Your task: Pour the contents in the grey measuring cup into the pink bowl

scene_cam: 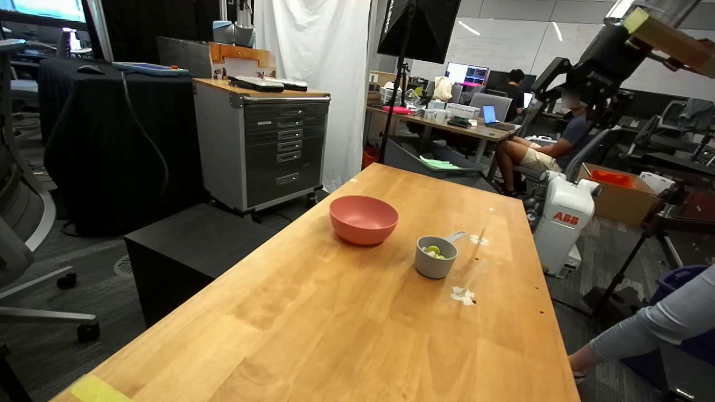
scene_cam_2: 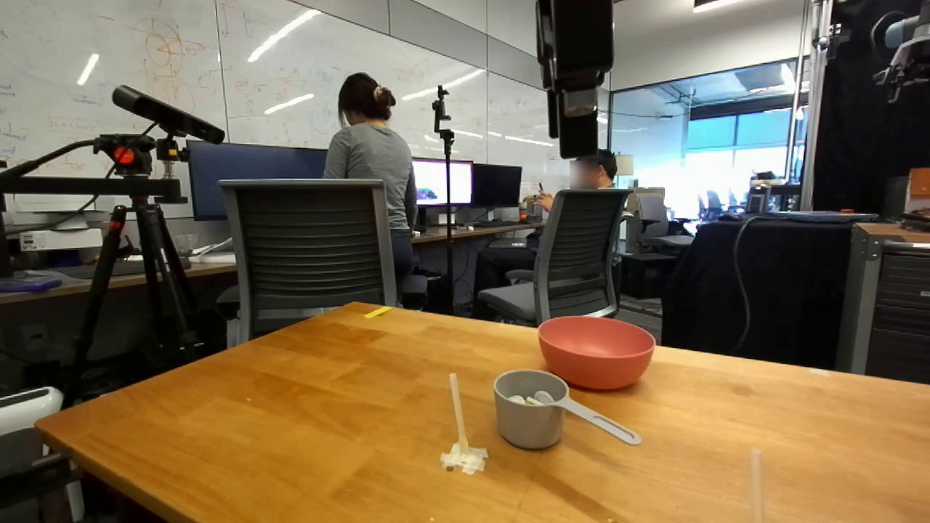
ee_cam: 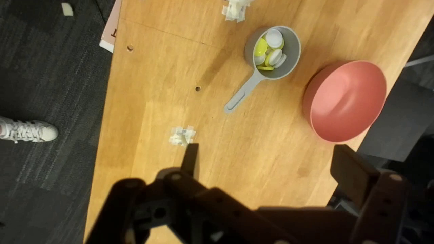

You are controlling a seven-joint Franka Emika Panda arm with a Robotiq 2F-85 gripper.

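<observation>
Grey cup (ee_cam: 292,51) is up top, right of centre in the wrist view, pink bowl (ee_cam: 349,101) further right. Fingers (ee_cam: 352,173) wide apart, empty; I'd straddle the handle (ee_cam: 244,92) squarely, lift level so the discs (ee_cam: 274,57) stay in.

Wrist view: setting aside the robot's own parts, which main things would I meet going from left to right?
White shoe, pale scrap near the top edge, lower white tape patch, grey measuring cup with yellow and white discs inside, pink bowl.
</observation>
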